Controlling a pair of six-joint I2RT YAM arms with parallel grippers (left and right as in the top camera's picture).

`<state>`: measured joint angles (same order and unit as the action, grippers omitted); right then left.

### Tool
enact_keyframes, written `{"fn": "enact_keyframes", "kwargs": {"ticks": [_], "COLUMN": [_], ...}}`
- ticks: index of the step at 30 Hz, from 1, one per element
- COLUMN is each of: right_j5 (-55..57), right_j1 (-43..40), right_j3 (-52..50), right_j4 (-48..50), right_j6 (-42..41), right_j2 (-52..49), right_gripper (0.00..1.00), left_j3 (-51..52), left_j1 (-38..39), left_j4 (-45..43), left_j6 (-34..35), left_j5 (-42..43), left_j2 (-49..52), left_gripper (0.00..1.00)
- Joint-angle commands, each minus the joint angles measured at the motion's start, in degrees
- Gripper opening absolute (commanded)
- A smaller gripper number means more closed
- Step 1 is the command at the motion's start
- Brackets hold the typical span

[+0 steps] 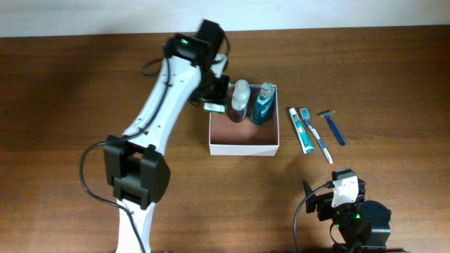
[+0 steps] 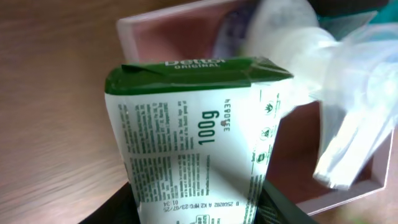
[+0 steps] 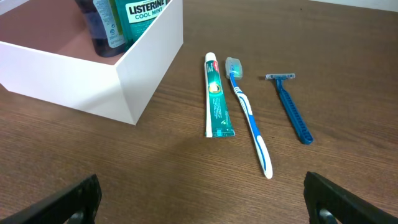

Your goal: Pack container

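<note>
The left claw (image 2: pixel 198 208) is clamped on the green carton (image 2: pixel 193 124), at the far left corner of the container (image 1: pixel 243 148) in the middle of the tabletop (image 1: pixel 70 105). Whether the carton is over the wall or just outside it is hard to tell. The carton should go inward and down flat onto the bare floor, clear of the clear bottle (image 1: pixel 240 98), before release. The right claw (image 3: pixel 205 202) hangs spread and empty.

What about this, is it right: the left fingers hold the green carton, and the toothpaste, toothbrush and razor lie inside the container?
Not quite. The toothpaste, toothbrush and razor lie on the table beside the container, not inside it, as the overhead view shows. The left fingers do hold the green carton.
</note>
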<state>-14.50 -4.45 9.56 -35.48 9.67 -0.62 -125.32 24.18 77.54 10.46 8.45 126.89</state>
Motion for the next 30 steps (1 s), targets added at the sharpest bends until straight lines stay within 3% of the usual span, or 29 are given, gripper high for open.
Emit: {"fn": "enact_keyframes", "kwargs": {"ticks": [1, 9, 10, 11, 15, 22, 30], "right_j5": [-0.31, -0.31, -0.31, -0.31, -0.31, -0.31, -0.31], "right_j1": [0.42, 0.42, 0.42, 0.42, 0.42, 0.42, 0.42], "right_j3": [-0.26, -0.26, -0.26, -0.26, -0.26, -0.26, -0.26], "right_j4": [-0.04, -0.04, -0.04, -0.07, -0.04, -0.04, -0.04], "right_j6": [0.37, 0.37, 0.37, 0.37, 0.37, 0.37, 0.37], "right_j2": [0.42, 0.42, 0.42, 0.42, 0.42, 0.42, 0.42], "right_gripper": [0.99, 0.99, 0.99, 0.99, 0.99, 0.99, 0.99], "left_j3": [3.78, 3.69, 2.75, 1.33, -6.4, -22.05, -23.39], "left_j1": [1.46, 1.49, 1.49, 1.38, 0.61, -0.35, -0.35], "left_j4": [-3.15, -3.04, -1.97, -0.35, 8.79, 19.19, 19.17], "left_j6": [4.15, 5.14, 5.14, 5.14, 5.11, 1.36, 1.25], "left_j5": [1.18, -1.42, -2.16, -3.69, -10.23, -11.26, -16.92], "left_j2": [-0.24, -0.5, -0.59, -0.59, -0.61, -1.44, -17.75], "left_gripper": [0.33, 0.6, 0.66, 0.84, 0.99, 0.99, 0.99]}}
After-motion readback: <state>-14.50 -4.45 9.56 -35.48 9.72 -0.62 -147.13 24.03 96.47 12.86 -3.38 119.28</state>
